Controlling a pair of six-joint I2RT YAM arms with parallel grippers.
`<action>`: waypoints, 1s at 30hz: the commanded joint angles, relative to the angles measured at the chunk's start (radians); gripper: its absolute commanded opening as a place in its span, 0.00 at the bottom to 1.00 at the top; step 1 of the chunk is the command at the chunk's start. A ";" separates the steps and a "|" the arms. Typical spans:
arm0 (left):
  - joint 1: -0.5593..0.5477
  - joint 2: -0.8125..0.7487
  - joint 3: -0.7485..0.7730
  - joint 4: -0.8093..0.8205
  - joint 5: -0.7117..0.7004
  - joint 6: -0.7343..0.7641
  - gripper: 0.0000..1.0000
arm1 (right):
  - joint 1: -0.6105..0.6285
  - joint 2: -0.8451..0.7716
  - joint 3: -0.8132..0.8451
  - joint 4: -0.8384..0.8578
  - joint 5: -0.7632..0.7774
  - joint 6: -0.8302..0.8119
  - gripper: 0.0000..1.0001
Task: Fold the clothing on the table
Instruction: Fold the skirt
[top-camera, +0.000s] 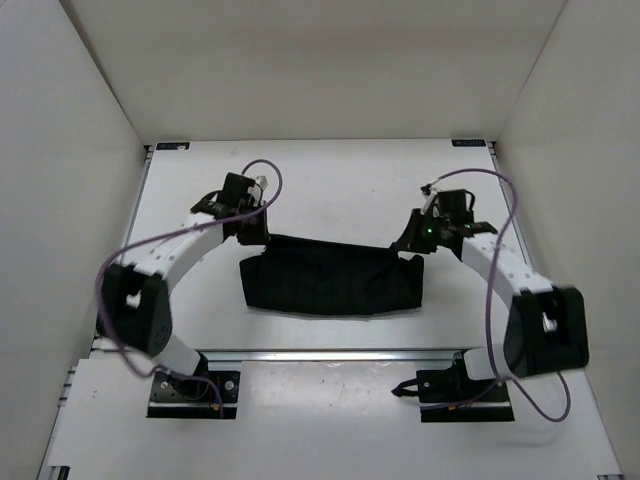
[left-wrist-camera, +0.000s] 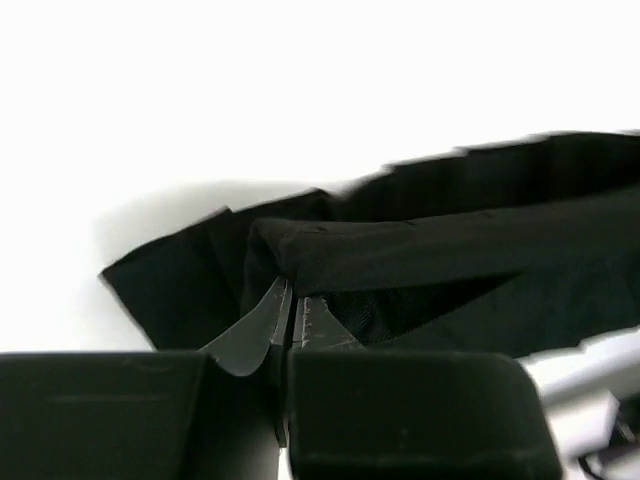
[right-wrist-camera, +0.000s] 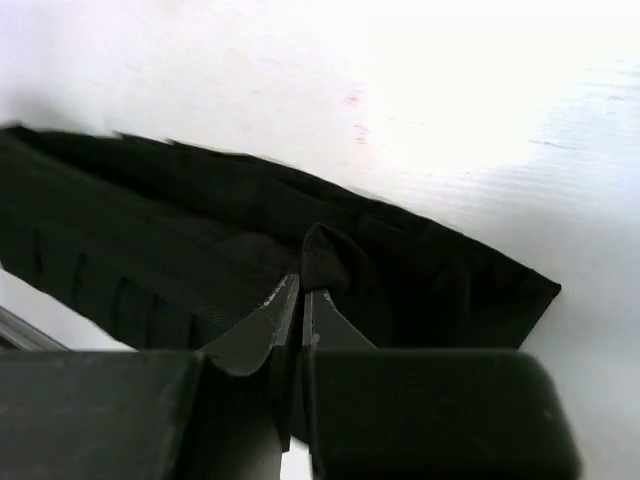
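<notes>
The white table (top-camera: 330, 180) has white walls (top-camera: 80, 150) on three sides and a metal rail (top-camera: 330, 353) across its near part. Just beyond the rail, about midway along it, lies the black clothing (top-camera: 330, 285), a wide creased band parallel to the rail. Its rail-side edge rests flat; the far edge is raised at both ends.

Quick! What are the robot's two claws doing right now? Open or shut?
Left gripper: closed, pinching a fold of the black clothing.
Right gripper: closed, pinching the clothing too.
</notes>
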 joint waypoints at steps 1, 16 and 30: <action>0.052 0.139 0.076 0.018 -0.114 0.011 0.00 | 0.004 0.169 0.085 0.046 0.058 -0.070 0.00; 0.099 0.436 1.119 -0.100 -0.312 0.143 0.00 | -0.082 0.520 1.232 -0.125 0.173 -0.202 0.00; -0.094 -0.314 -0.060 -0.102 -0.320 0.029 0.00 | 0.146 -0.277 0.051 -0.172 0.409 -0.097 0.00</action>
